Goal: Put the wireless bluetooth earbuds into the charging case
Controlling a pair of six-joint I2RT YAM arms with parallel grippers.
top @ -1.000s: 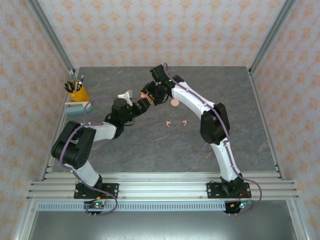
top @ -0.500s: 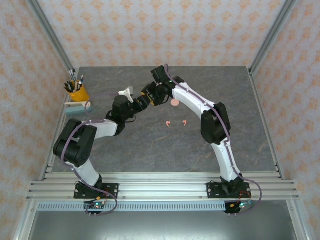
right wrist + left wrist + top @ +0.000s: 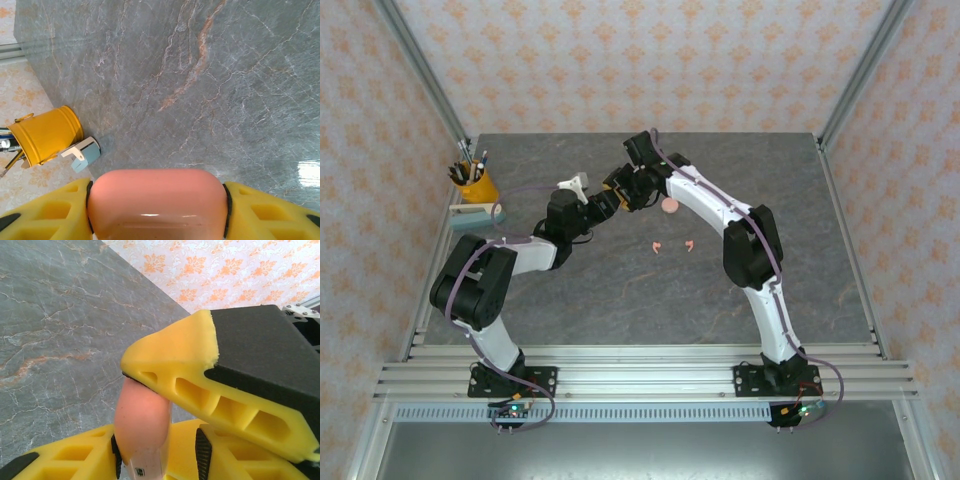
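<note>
**Charging case clamped in right gripper; earbuds on table**

The charging case (image 3: pixel 157 202) is held above the table (image 3: pixel 570 300) at the far centre, where the two arms meet. The right gripper (image 3: pixel 626 190) is closed on it, one yellow finger against each end. The left gripper (image 3: pixel 603 204) is still closing around its lower part. In the left wrist view, a right-gripper finger (image 3: pixel 200 365) rests on the top of the case.

Two earbuds (image 3: pixel 658 246) (image 3: pixel 689 245) lie side by side on the table, well apart from both grippers. A second pink case (image 3: pixel 669 205) lies on the table just beside the right arm.

A white label (image 3: pixel 145 471) on the held case carries a small dark mark, which is not legible.

Both arms reach forward and inward with elbows bent. A yellow pen cup (image 3: pixel 475 186) stands at the far left.
</note>
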